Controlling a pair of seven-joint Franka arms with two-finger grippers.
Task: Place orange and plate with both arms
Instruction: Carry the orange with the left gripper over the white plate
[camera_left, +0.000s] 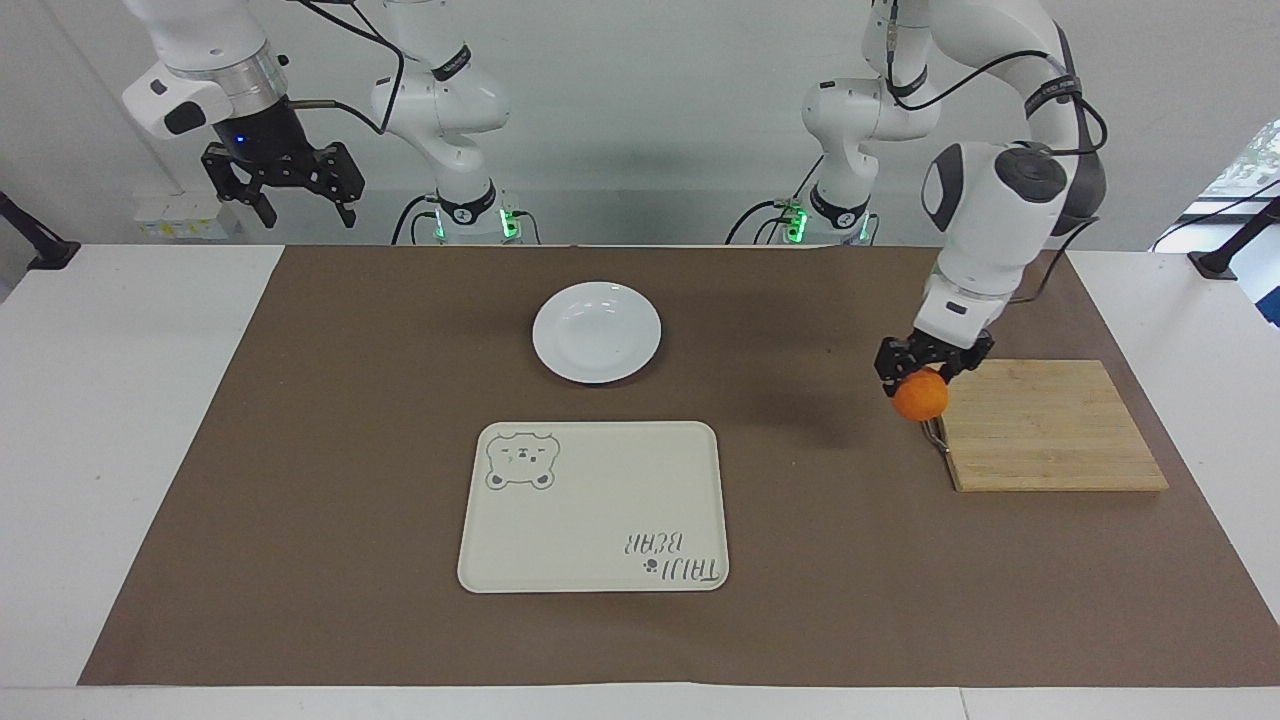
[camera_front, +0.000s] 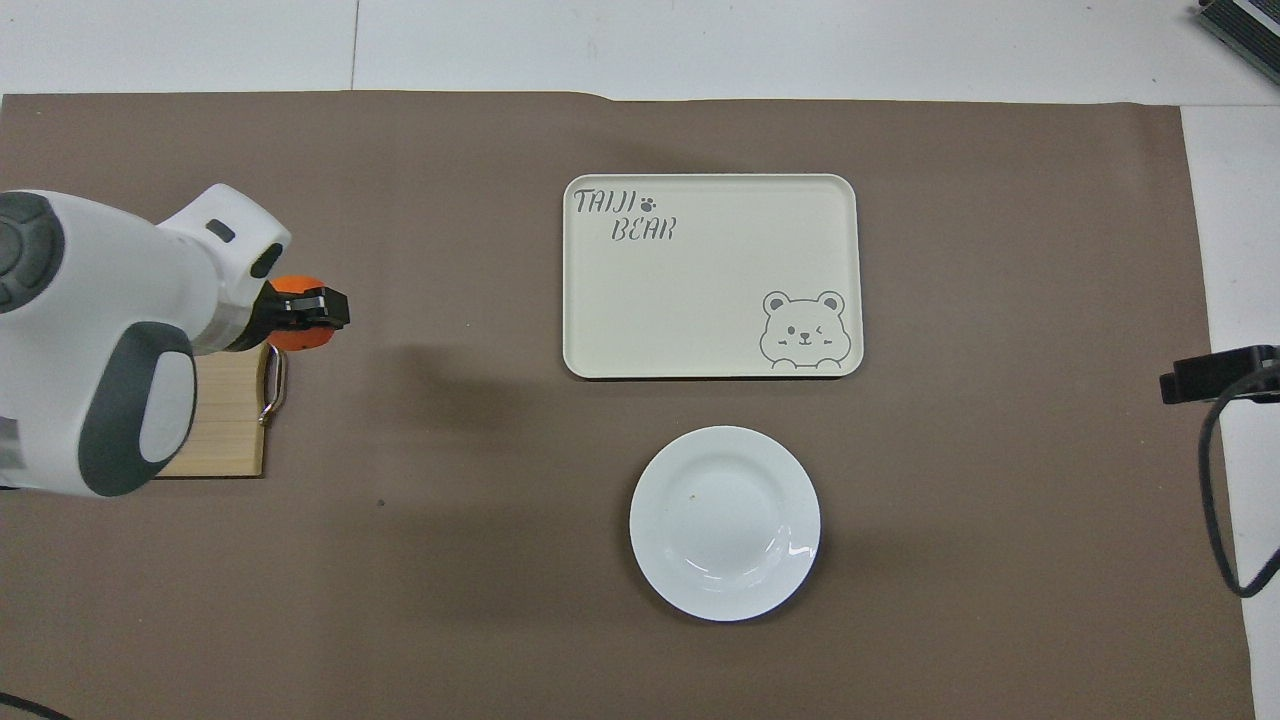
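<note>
My left gripper (camera_left: 926, 377) (camera_front: 318, 308) is shut on the orange (camera_left: 921, 397) (camera_front: 298, 336) and holds it in the air over the metal-handle edge of the wooden board (camera_left: 1045, 425) (camera_front: 222, 425). The white plate (camera_left: 597, 332) (camera_front: 725, 522) lies empty on the brown mat, nearer to the robots than the cream tray (camera_left: 594, 507) (camera_front: 712, 276). My right gripper (camera_left: 296, 203) hangs open, high above the right arm's end of the table, and waits there; the overhead view shows only a black tip (camera_front: 1215, 373) of it at the edge.
A brown mat (camera_left: 400, 400) (camera_front: 450, 500) covers most of the white table. The cream tray with a bear drawing and lettering lies empty at the middle. The wooden board has a metal handle (camera_left: 935, 430) (camera_front: 272, 385) on its edge toward the tray.
</note>
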